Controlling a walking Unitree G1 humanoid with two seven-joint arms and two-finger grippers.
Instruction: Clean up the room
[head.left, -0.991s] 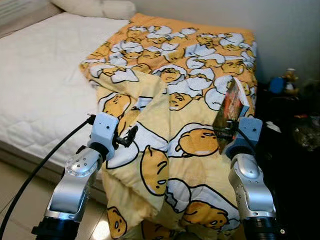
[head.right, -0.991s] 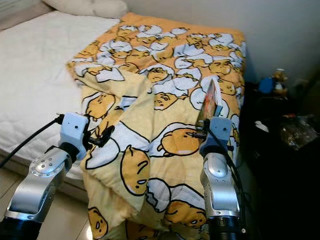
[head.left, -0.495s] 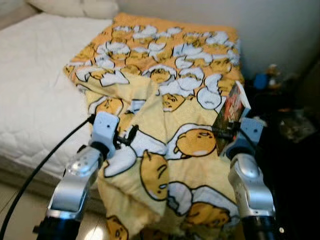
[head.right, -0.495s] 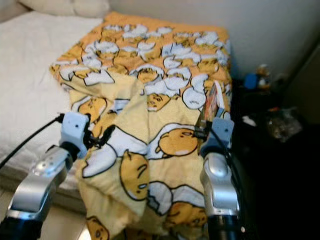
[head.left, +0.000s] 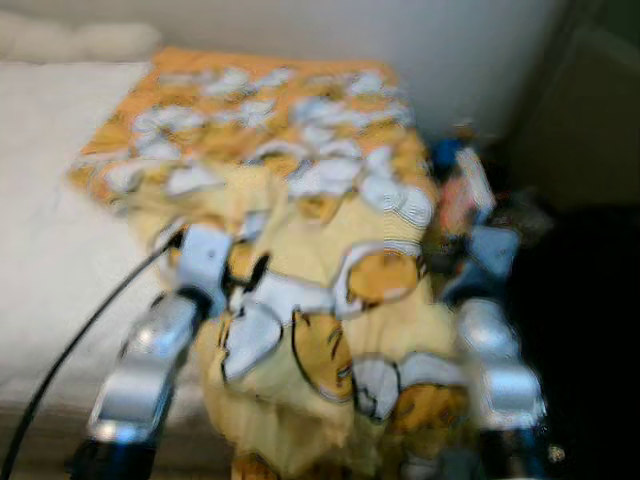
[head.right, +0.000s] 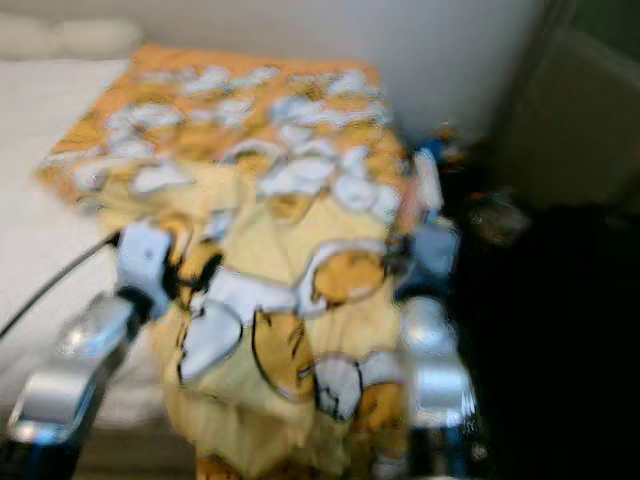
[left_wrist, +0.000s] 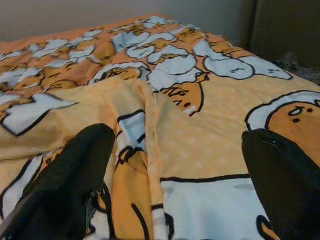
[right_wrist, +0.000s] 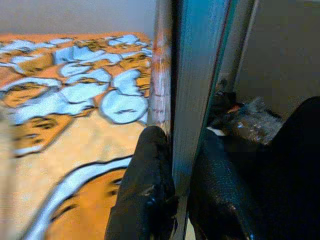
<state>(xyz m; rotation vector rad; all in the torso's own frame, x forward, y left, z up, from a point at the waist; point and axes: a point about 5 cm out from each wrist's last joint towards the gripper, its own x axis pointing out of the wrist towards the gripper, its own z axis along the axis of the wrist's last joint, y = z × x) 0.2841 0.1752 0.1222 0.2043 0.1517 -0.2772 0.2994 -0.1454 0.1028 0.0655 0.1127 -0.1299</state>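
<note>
Both eye views are blurred. A yellow and orange blanket (head.left: 300, 170) with a cartoon egg pattern lies crumpled over the foot of the bed. My left gripper (head.left: 255, 275) hovers just above it, open; the left wrist view shows its two black fingers (left_wrist: 75, 175) spread wide over the fabric with nothing between them. My right gripper (head.left: 462, 250) is at the blanket's right edge, shut on a book that stands upright. In the right wrist view the book (right_wrist: 192, 75) is silver-teal with an orange printed face, pinched between the fingers (right_wrist: 147, 185).
A white mattress (head.left: 40, 230) with a pillow (head.left: 80, 40) lies to the left. To the right of the bed is a dark area (head.left: 580, 300) with small items, including something blue (head.left: 447, 155). A crinkled bag (right_wrist: 250, 120) sits on that dark side. A pale wall runs behind.
The whole scene has swung to the left and blurred, so the camera is turning. Both arms have turned with it, and the right gripper still holds the book.
</note>
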